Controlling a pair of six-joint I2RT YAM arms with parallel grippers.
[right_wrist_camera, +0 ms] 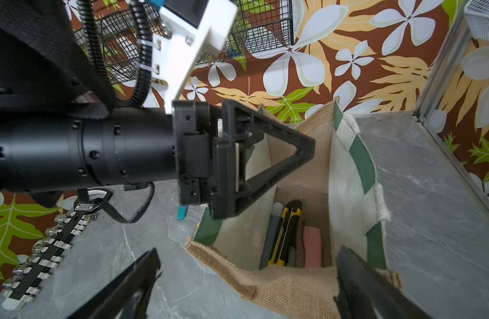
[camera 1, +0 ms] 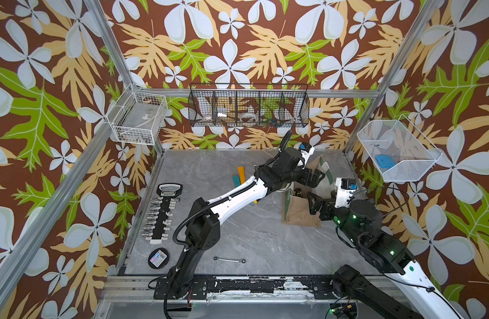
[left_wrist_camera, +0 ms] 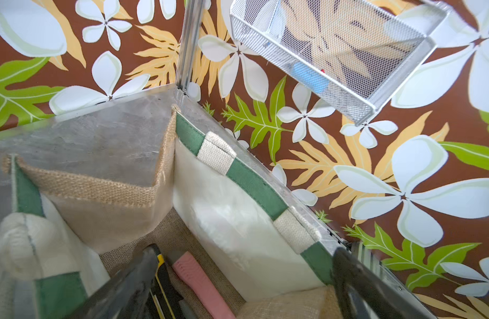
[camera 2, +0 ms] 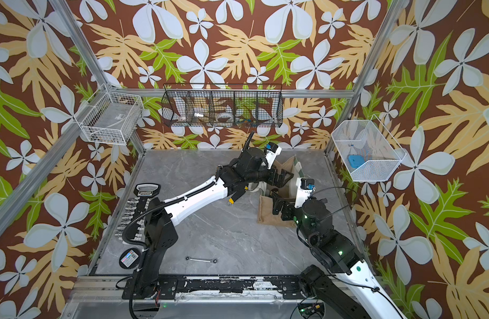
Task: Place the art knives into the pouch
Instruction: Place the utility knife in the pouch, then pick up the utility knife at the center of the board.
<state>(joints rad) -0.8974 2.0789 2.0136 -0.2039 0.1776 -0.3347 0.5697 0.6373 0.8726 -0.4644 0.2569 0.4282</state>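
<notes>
The pouch [camera 1: 300, 214] [camera 2: 268, 218], a tan jute bag with green-and-white lining, stands open at the table's back right. On its floor a yellow-and-black art knife [right_wrist_camera: 284, 234] [left_wrist_camera: 163, 279] lies between a grey cutter [right_wrist_camera: 271, 234] and a pink one [right_wrist_camera: 312, 245] [left_wrist_camera: 199, 281]. My left gripper [camera 1: 318, 176] [left_wrist_camera: 246, 251] hangs over the pouch's mouth, open and holding nothing, well above the yellow-and-black knife. My right gripper [camera 1: 313, 203] [right_wrist_camera: 249, 250] is open at the pouch's near jute side [right_wrist_camera: 293, 292], which lies below its fingers.
A socket rail [camera 1: 163, 218], a round black tin [camera 1: 158, 258] and a small wrench [camera 1: 229, 260] lie on the left and front of the table. Orange and teal strips [camera 1: 239, 175] sit behind the left arm. Wire baskets [camera 1: 249, 106] hang on the walls.
</notes>
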